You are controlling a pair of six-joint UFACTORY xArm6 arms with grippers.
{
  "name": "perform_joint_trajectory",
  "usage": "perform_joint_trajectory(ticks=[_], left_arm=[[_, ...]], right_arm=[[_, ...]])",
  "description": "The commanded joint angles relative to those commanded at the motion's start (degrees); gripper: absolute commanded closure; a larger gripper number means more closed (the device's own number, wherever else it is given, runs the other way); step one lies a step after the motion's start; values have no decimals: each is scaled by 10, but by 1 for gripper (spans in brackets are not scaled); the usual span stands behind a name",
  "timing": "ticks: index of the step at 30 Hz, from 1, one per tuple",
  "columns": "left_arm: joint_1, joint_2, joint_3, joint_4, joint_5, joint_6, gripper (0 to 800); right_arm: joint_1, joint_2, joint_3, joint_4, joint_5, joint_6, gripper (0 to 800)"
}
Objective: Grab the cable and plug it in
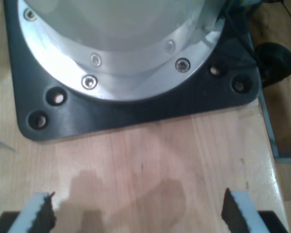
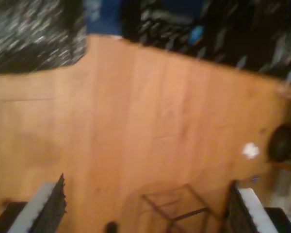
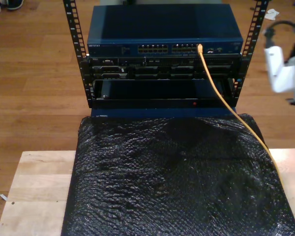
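Note:
In the exterior view the yellow-orange cable rises from the exterior view's right over a black mat. Its end sits in a port of the blue network switch in the rack. My first gripper is open over bare wooden tabletop, nothing between its fingers, facing a black base plate. My second gripper is open too and holds nothing. It hangs over wooden floor in a blurred picture. A white arm shows at the exterior view's right edge, apart from the cable.
A black textured mat covers most of the wooden table. The rack's black perforated posts flank the switch. An aluminium ring tops the base plate. The table's edge runs close beside the first gripper.

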Motion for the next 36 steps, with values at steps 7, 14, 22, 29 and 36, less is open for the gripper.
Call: perform_joint_trajectory(ticks=[7,14,22,29,36], left_arm=[[-1,0,0,0,0,1,0],[-1,0,0,0,0,1,0],[-1,0,0,0,0,1,0],[-1,0,0,0,0,1,0],[-1,0,0,0,0,1,0]], right_arm=[[-81,-24,-13,5,146,-120,4],[-153,-56,-17,2,278,-167,2],[-281,-119,2,1,453,-244,2],[-412,-161,44,0,544,-371,2],[-521,-198,110,-3,544,-484,2]])
